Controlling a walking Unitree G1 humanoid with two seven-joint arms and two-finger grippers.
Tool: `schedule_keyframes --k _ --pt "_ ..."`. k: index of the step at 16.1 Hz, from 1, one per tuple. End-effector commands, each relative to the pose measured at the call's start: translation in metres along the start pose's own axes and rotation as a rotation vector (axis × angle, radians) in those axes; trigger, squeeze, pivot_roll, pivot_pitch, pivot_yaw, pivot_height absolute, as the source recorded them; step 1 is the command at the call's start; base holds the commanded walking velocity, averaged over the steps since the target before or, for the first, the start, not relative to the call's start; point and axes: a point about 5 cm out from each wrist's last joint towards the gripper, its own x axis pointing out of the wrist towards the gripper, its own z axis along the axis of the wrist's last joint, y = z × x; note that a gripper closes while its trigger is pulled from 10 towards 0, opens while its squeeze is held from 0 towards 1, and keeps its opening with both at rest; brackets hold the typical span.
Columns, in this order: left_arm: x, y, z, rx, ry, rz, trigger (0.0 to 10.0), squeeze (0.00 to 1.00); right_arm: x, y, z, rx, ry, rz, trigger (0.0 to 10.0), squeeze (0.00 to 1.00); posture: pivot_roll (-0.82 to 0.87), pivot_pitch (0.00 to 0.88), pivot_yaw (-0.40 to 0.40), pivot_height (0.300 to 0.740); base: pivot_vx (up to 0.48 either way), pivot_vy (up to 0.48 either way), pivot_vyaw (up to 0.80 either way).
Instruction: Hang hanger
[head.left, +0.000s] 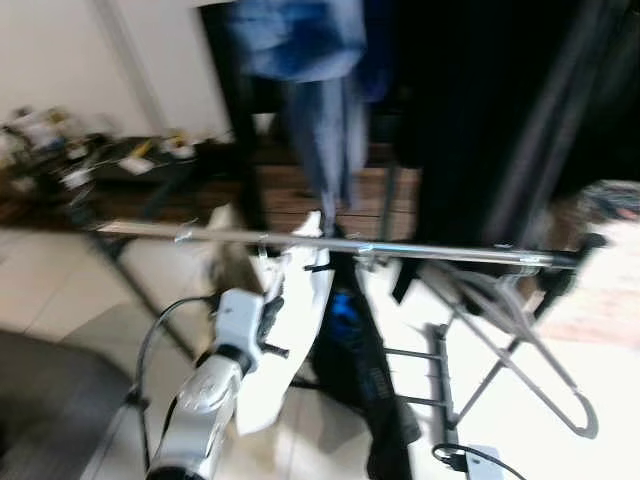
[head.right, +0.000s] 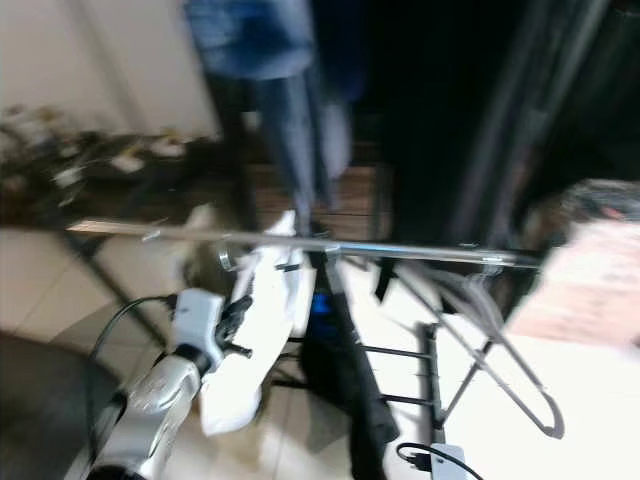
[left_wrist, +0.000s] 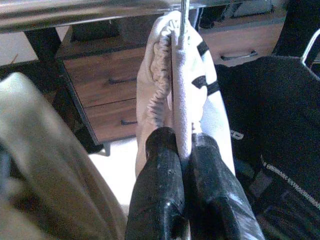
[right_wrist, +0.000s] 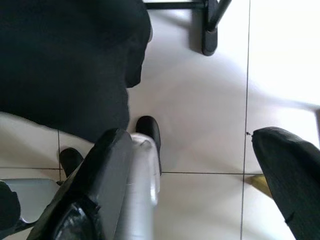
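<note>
One left tool (left_wrist: 186, 150) was clenched on the white garment (left_wrist: 187, 95). Its hanger hook (left_wrist: 183, 12) met the rail (head.left: 330, 243) directly above. Right tool (right_wrist: 200, 165) hung released

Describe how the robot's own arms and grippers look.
The left arm is a silver, rounded shell ending in a white wrist block, with a black cable looping beside it. The left gripper has two long, glossy black fingers. The right gripper also has thick black fingers.
</note>
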Motion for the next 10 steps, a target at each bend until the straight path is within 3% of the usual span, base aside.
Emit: schedule_keyframes --k 1,3,6,10 --pt "-0.003 -0.002 0.0 -0.028 0.0 0.007 10.0 0.0 0.0 -0.004 -0.002 -0.01 0.009 -0.008 10.0 0.0 -0.12 0.096 0.075 0.74 0.0 0.0 -0.78" --pt "-0.006 -0.002 -0.002 -0.039 0.011 0.018 10.0 0.0 0.0 -0.003 -0.002 -0.018 0.006 -0.002 10.0 0.0 -0.12 0.099 0.074 0.74 0.0 0.0 -0.77" --pt "-0.006 -0.003 -0.002 -0.053 0.032 0.031 10.0 0.0 0.0 -0.001 -0.001 -0.01 -0.002 0.017 10.0 0.0 -0.12 0.102 0.076 0.74 0.0 0.0 0.0" --pt "0.005 0.013 0.001 -0.1 0.075 0.146 10.0 0.0 0.0 0.0 -0.001 -0.011 -0.001 0.033 10.0 0.0 -0.12 0.106 0.074 0.74 0.0 0.0 0.0"
